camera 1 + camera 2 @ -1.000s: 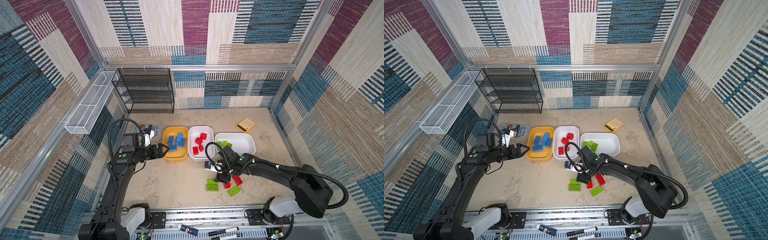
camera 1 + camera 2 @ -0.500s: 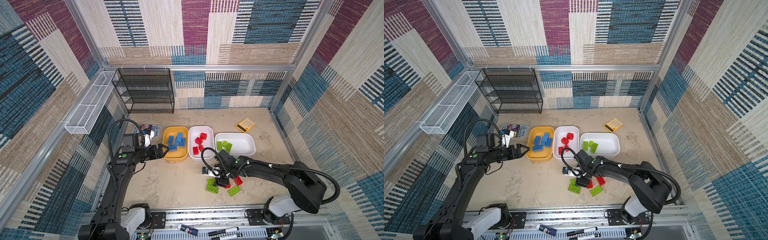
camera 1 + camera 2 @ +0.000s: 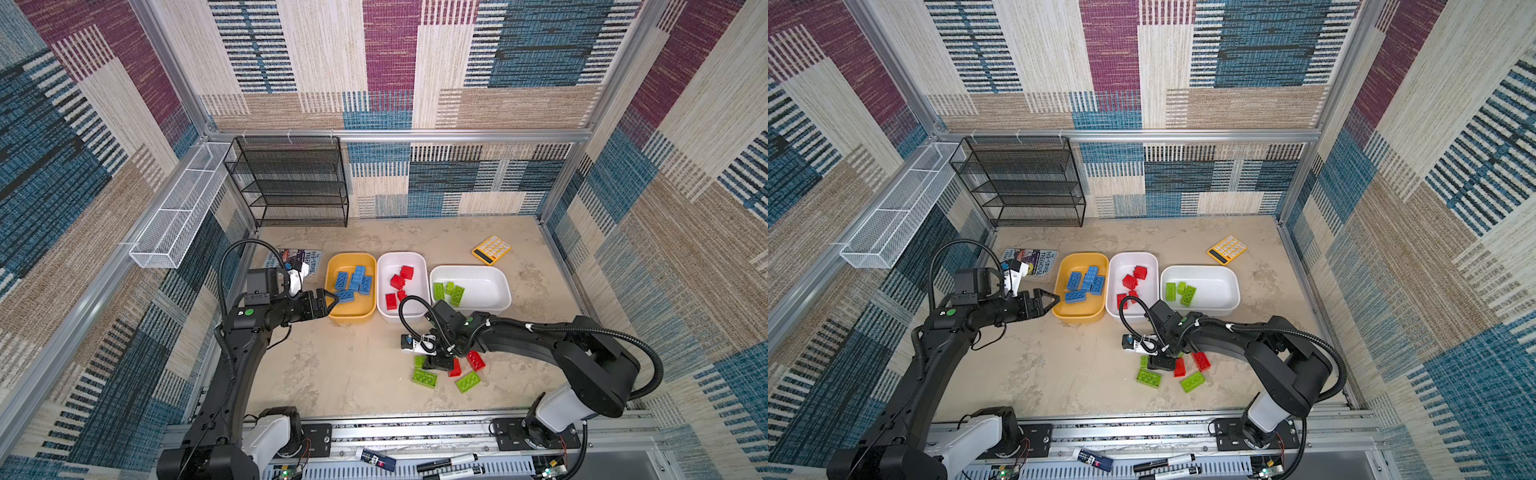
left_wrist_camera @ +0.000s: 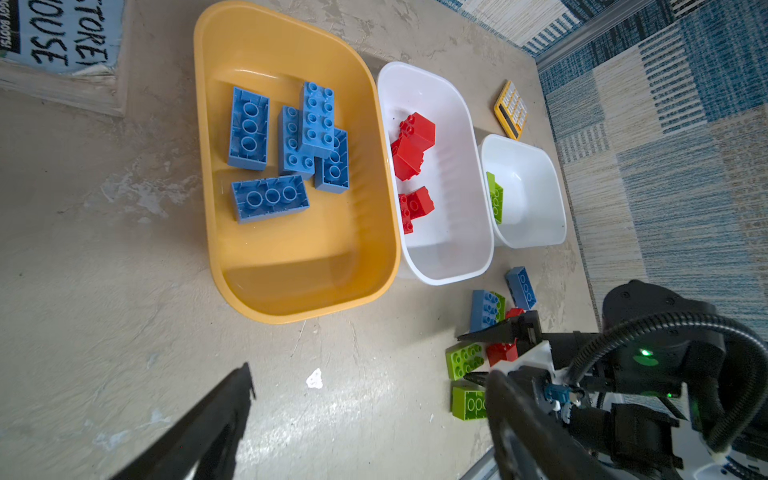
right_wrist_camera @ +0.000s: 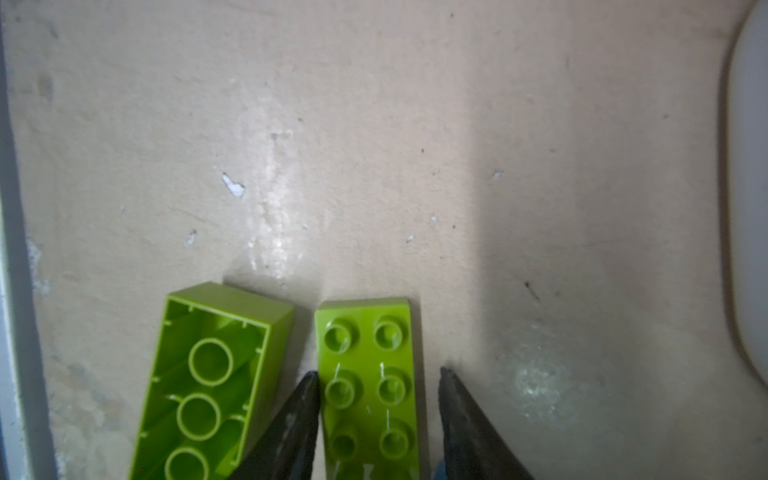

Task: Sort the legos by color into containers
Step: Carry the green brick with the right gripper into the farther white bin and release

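Right gripper (image 5: 377, 372): jaws astride a studs-up green lego (image 5: 368, 399) on the desk (image 5: 415, 124), one touching, one just clear. Left gripper (image 3: 331, 302): jaws spread, by yellow container (image 3: 353, 311).

3 tubs (image 3: 351, 317): 1 yellow, 2 white. 7 blue bricks (image 4: 248, 129), at least 6 green bricks (image 3: 424, 377), roughly 6 red bricks (image 3: 476, 360), some hidden. 1 calculator (image 3: 491, 249), 1 black rack (image 3: 291, 183), 1 wire basket (image 3: 178, 216)

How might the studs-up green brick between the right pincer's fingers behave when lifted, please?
Likely stiff: the green brick is moulded plastic with crisp edges. Its glossy flat sides could slip in the right pincer. Its hollow neighbour suggests lightness.
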Motion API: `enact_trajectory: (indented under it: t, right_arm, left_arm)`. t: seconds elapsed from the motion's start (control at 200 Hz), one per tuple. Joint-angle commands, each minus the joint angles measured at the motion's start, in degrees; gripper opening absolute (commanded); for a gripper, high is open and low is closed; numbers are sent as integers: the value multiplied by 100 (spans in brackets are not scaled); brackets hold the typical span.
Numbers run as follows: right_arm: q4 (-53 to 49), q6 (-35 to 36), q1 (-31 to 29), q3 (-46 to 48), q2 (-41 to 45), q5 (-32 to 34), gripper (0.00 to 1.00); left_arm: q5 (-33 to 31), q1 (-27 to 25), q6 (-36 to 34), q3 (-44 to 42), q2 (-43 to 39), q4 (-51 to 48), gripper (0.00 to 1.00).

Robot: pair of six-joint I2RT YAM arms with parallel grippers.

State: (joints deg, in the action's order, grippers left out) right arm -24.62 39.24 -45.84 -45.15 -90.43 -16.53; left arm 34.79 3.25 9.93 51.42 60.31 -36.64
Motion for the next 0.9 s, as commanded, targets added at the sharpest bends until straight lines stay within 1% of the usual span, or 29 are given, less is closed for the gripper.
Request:
enact_trajectory:
  t: [0.0,0.08,0.265,0.351,0.466,0.541,0.676,0.801,0.896]
  right_arm:
    - [45,-72,-8,9,-53,-114,41]
    - [28,-113,-12,-15,-6,-82,34]
    - [-46,-364,12,-387,511,1,32]
    - [-116,-586,177,-617,856,-7,32]
    - [-191,-817,660,-873,1279,-87,32]
    - [-292,-857,1059,-1028,1363,28,32]
    - [-244,-868,1829,-1242,1192,488,32]
    - [59,-972,2485,-1412,858,498,32]
    - [286,-888,2787,-1462,563,522,32]
  left_arm:
    - [2,9,-110,-13,-26,-22,89]
    - [-4,10,-132,-3,-32,-51,89]
    - [77,9,-81,31,-33,-38,89]
    - [206,9,18,51,-15,33,89]
    - [440,9,175,113,14,151,89]
    - [604,2,278,144,16,282,89]
    - [764,-50,542,110,-17,634,89]
    - [858,-146,799,32,-41,1017,89]
    - [946,-242,1056,-35,-7,1365,89]
